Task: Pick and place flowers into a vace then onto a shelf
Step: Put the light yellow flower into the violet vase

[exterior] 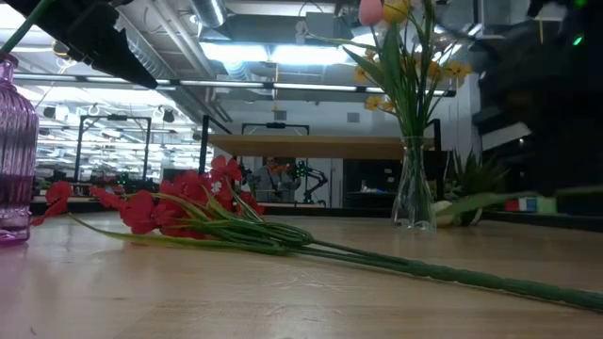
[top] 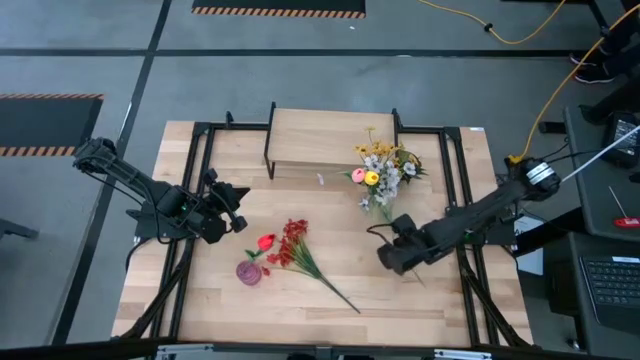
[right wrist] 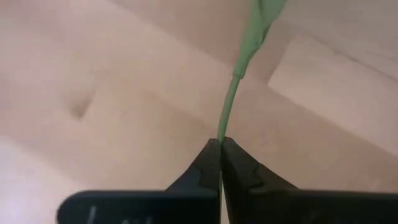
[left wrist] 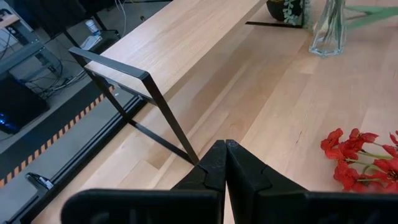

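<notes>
A clear glass vase (top: pixel 381 203) with pink, yellow and white flowers (top: pixel 380 170) stands in front of the shelf (top: pixel 330 135). A red berry spray (top: pixel 292 245) lies on the table beside a small purple vase (top: pixel 249 271) with a red tulip in it. Right of the middle, my right gripper (right wrist: pixel 221 144) points steeply down, shut on a thin green flower stalk (right wrist: pixel 231 102). My left gripper (left wrist: pixel 225 152) hangs shut and holds nothing, left of the middle, near the shelf's black leg (left wrist: pixel 163 115). My right gripper pinches the thin green stalk (right wrist: pixel 222 132) between its two fingertips, coming from above and pointing steeply down. The stalk runs on away from the fingers into a broader green leaf (right wrist: pixel 261 18). In the low view a green stalk (exterior: pixel 499 200) lies about level, just above the tabletop.
The red spray's long stalk (top: pixel 335 290) reaches toward the table's near edge. Black frame rails (top: pixel 195 170) run along both sides of the table. Bare wood lies between the two arms.
</notes>
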`<action>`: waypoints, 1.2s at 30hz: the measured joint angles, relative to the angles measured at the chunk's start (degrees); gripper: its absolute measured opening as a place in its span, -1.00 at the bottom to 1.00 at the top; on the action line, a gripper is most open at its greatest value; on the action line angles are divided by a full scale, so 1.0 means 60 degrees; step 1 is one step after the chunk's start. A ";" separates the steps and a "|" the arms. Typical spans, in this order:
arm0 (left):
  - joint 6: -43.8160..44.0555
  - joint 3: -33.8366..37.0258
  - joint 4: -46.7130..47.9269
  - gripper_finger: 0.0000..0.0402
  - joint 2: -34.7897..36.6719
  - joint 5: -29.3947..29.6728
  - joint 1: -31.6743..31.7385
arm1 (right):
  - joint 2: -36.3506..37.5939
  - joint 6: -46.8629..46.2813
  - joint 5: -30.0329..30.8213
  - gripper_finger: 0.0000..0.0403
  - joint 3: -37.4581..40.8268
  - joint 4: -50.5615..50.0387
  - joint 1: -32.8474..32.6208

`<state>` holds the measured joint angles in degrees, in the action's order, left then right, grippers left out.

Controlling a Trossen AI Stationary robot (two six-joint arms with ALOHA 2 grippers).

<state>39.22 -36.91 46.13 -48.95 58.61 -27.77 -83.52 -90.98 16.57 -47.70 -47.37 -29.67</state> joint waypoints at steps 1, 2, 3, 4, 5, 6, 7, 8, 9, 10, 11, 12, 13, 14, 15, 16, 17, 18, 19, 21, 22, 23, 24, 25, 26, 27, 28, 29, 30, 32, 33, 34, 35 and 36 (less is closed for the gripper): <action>-0.0030 0.0000 -0.0003 -0.99 0.0000 0.0000 0.0000 | 0.0153 0.0000 0.0016 -0.99 -0.0003 0.0015 -0.0142; -0.0077 0.0000 -0.0003 -0.99 0.0000 0.0000 0.0000 | 0.0316 0.0000 0.0009 -0.99 -0.0005 0.0024 -0.0300; -0.0140 0.0000 -0.0003 -0.99 0.0000 0.0000 0.0004 | 0.0477 -0.0001 -0.0025 -1.00 -0.0005 0.0024 -0.0448; -0.0164 0.0000 -0.0003 -0.98 0.0000 0.0000 0.0001 | 0.0646 -0.0009 -0.0072 -1.00 -0.0005 0.0033 -0.0603; -0.0167 0.0000 -0.0003 -0.98 0.0000 0.0000 0.0000 | 0.0802 -0.0029 -0.0124 -1.00 -0.0008 0.0061 -0.0753; -0.0167 0.0000 -0.0003 -0.97 0.0000 0.0000 0.0000 | 0.0937 -0.0031 -0.0179 -1.00 -0.0012 0.0088 -0.0925; -0.0167 0.0000 -0.0003 -0.97 0.0000 0.0000 0.0002 | 0.1064 -0.0033 -0.0223 -1.00 -0.0012 0.0093 -0.1090; -0.0167 0.0000 -0.0003 -0.96 0.0000 0.0000 0.0000 | 0.1183 -0.0033 -0.0232 -1.00 -0.0012 0.0097 -0.1269; -0.0167 0.0000 -0.0003 -0.96 0.0000 0.0000 0.0000 | 0.1300 -0.0025 -0.0232 -1.00 -0.0014 0.0115 -0.1435; -0.0163 0.0000 -0.0003 -0.96 0.0000 0.0000 0.0000 | 0.1389 -0.0008 -0.0231 -1.00 -0.0022 0.0125 -0.1594; -0.0163 0.0000 -0.0003 -0.96 0.0000 0.0000 0.0002 | 0.1453 0.0001 -0.0216 -1.00 -0.0023 0.0138 -0.1747; -0.0159 0.0000 -0.0003 -0.96 0.0000 0.0000 0.0001 | 0.1500 0.0029 -0.0170 -1.00 -0.0023 0.0148 -0.1890; -0.0161 0.0000 -0.0003 -0.97 0.0000 0.0000 0.0000 | 0.1528 0.0115 -0.0141 -1.00 -0.0023 0.0177 -0.2023; -0.0163 0.0000 -0.0005 -0.97 0.0000 0.0000 0.0000 | 0.1548 0.0264 -0.0141 -1.00 -0.0023 0.0243 -0.2153; -0.0163 0.0000 -0.0003 -0.97 0.0000 0.0000 0.0001 | 0.1559 0.0474 -0.0140 -1.00 -0.0023 0.0358 -0.2282; -0.0152 0.0000 -0.0003 -0.98 0.0000 0.0000 0.0003 | 0.1566 0.0726 -0.0132 -1.00 -0.0023 0.0531 -0.2392; -0.0152 0.0000 -0.0003 -0.98 0.0000 0.0000 0.0004 | 0.1572 0.1013 -0.0123 -1.00 -0.0023 0.0709 -0.2469; -0.0152 0.0000 -0.0007 -0.98 0.0000 0.0000 0.0004 | 0.1572 0.1308 -0.0049 -1.00 -0.0023 0.0894 -0.2546; -0.0160 0.0000 -0.0004 -0.99 0.0000 0.0000 0.0003 | 0.1572 0.1667 0.0059 -1.00 -0.0026 0.1103 -0.2589; -0.0159 0.0000 -0.0005 -0.99 0.0000 0.0000 0.0001 | 0.1572 0.2480 0.0439 -1.00 -0.0027 0.1467 -0.2622; -0.0149 0.0000 -0.0007 -0.99 0.0000 0.0000 0.0003 | 0.1572 0.2951 0.0586 -1.00 -0.0027 0.1651 -0.2622; -0.0135 0.0000 -0.0007 -0.98 0.0000 0.0000 0.0003 | 0.1572 0.3421 0.0686 -1.00 -0.0027 0.1843 -0.2621; -0.0101 0.0000 -0.0007 -0.98 0.0000 0.0000 0.0004 | 0.1572 0.3872 0.0775 -1.00 -0.0027 0.2027 -0.2613; -0.0085 0.0000 -0.0007 -0.98 0.0000 0.0002 0.0001 | 0.1573 0.4269 0.0839 -1.00 -0.0027 0.2185 -0.2579; -0.0081 0.0000 -0.0007 -0.97 0.0000 0.0003 0.0003 | 0.1573 0.4625 0.0925 -1.00 -0.0027 0.2321 -0.2529; -0.0083 0.0000 -0.0007 -0.97 0.0000 0.0004 0.0002 | 0.1605 0.4958 0.0985 -1.00 -0.0030 0.2407 -0.2465; -0.0079 0.0000 -0.0007 -0.97 0.0000 0.0004 0.0001 | 0.1679 0.5258 0.1010 -1.00 -0.0030 0.2430 -0.2378; -0.0079 0.0000 -0.0007 -0.98 0.0000 0.0004 0.0000 | 0.1778 0.5562 0.1053 -1.00 -0.0030 0.2490 -0.2236; -0.0083 0.0000 -0.0007 -0.98 0.0000 0.0004 0.0001 | 0.1897 0.5954 0.1166 -1.00 -0.0030 0.2625 -0.2063; -0.0090 0.0000 -0.0009 -0.99 0.0000 0.0004 0.0001 | 0.2219 0.6776 0.1337 -1.00 -0.0030 0.2970 -0.1692; -0.0090 0.0000 -0.0011 -0.99 0.0000 0.0004 0.0000 | 0.2378 0.7290 0.1392 -1.00 -0.0030 0.3237 -0.1491; -0.0091 0.0000 -0.0011 -0.99 0.0000 0.0004 0.0000 | 0.2528 0.7842 0.1406 -1.00 -0.0030 0.3554 -0.1288; -0.0120 0.0000 -0.0032 -0.99 0.0000 0.0004 0.0000 | 0.2683 0.8447 0.1411 -1.00 -0.0034 0.3880 -0.1092; -0.0219 0.0000 -0.0116 -0.99 0.0000 0.0004 0.0002 | 0.2831 0.9020 0.1410 -1.00 -0.0034 0.4178 -0.0908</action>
<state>37.90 -36.91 45.43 -48.95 58.63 -27.76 -66.53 -36.86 25.03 -47.90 -22.30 -35.12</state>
